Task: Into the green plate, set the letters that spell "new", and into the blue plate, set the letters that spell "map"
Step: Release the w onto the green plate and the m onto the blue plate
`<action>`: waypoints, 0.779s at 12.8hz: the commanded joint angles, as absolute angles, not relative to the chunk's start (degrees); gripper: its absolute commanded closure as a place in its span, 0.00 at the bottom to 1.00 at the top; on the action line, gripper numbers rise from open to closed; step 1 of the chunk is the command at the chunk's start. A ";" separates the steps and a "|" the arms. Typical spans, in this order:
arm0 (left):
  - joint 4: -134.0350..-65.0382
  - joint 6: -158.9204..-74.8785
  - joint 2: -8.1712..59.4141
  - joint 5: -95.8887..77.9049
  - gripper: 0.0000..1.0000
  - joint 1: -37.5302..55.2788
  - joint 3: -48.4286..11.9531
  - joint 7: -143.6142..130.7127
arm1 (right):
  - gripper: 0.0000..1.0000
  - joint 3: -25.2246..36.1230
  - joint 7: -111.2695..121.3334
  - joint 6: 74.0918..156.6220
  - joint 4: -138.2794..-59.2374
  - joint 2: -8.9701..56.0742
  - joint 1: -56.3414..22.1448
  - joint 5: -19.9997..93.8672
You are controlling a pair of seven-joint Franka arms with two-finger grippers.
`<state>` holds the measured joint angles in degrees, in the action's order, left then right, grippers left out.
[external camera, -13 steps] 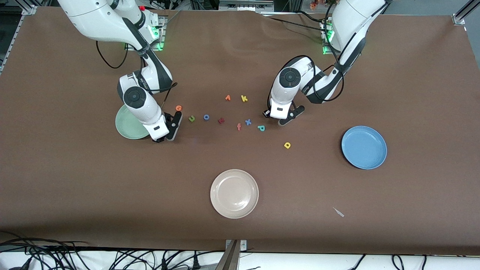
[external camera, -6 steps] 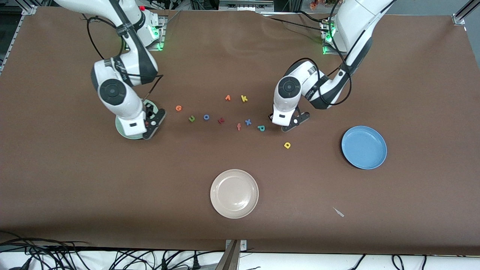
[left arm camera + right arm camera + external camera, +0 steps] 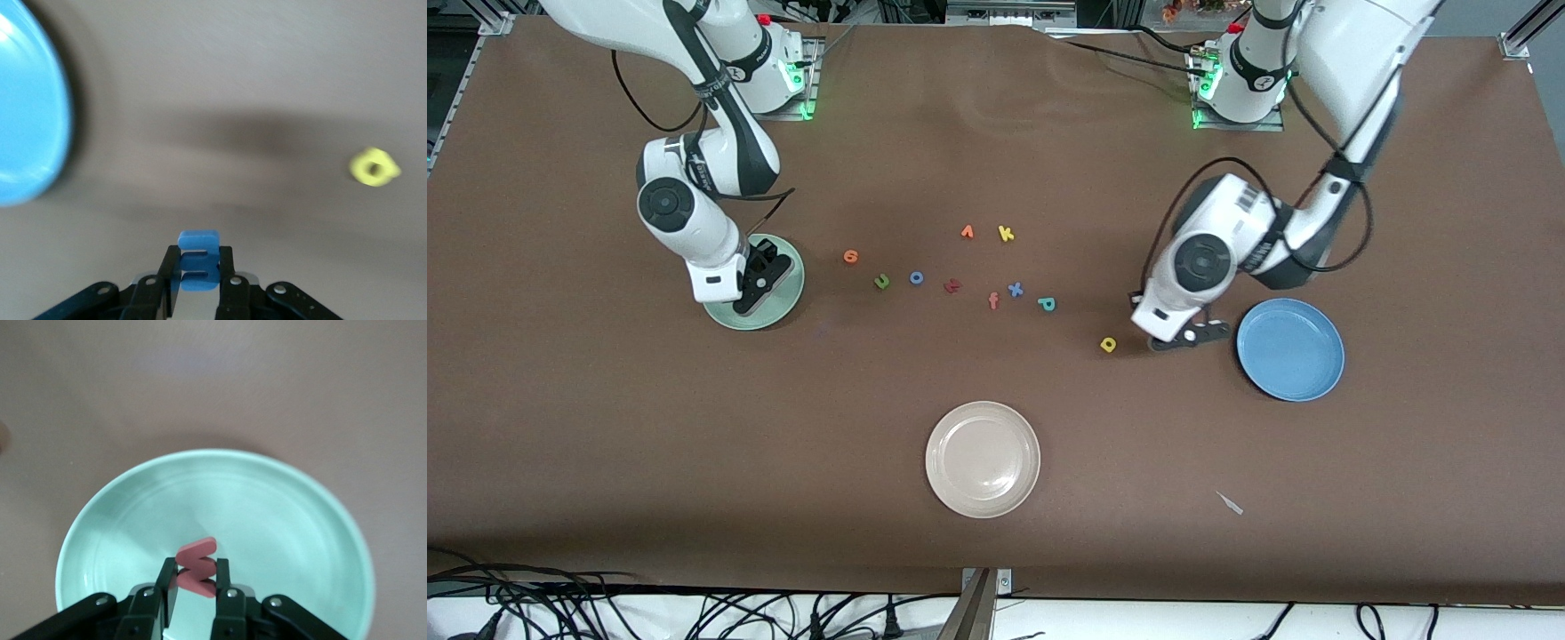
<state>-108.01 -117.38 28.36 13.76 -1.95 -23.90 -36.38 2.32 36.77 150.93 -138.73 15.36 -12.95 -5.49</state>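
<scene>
My right gripper (image 3: 749, 298) hangs over the pale green plate (image 3: 787, 277), shut on the salmon-red "w" (image 3: 197, 567); under it lies the green plate (image 3: 280, 513). My left gripper (image 3: 1179, 340) is shut on the blue "m" (image 3: 198, 261) above bare table, between the yellow "a" (image 3: 1108, 344) and the blue plate (image 3: 1289, 348). The left wrist view shows the blue plate (image 3: 27, 127) and the yellow "a" (image 3: 375, 167). Orange "e" (image 3: 851, 257), green "n" (image 3: 881, 282) and teal "p" (image 3: 1047, 304) lie on the table mid-row.
Other letters lie in the same cluster: blue "o" (image 3: 916, 277), dark red zigzag (image 3: 951, 285), salmon "f" (image 3: 993, 301), blue "x" (image 3: 1015, 289), an orange letter (image 3: 967, 232), yellow "k" (image 3: 1006, 234). A cream plate (image 3: 983, 459) sits nearer the front camera.
The right gripper has swung from beside the green plate to over it with the "w". The left gripper has travelled from near the "p" toward the blue plate with the "m".
</scene>
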 commanded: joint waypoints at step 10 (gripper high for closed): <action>-107.32 -118.65 30.94 23.21 0.00 -19.07 -24.69 -4.39 | 0.38 -11.85 -14.51 138.25 -132.64 10.18 -13.80 -4.83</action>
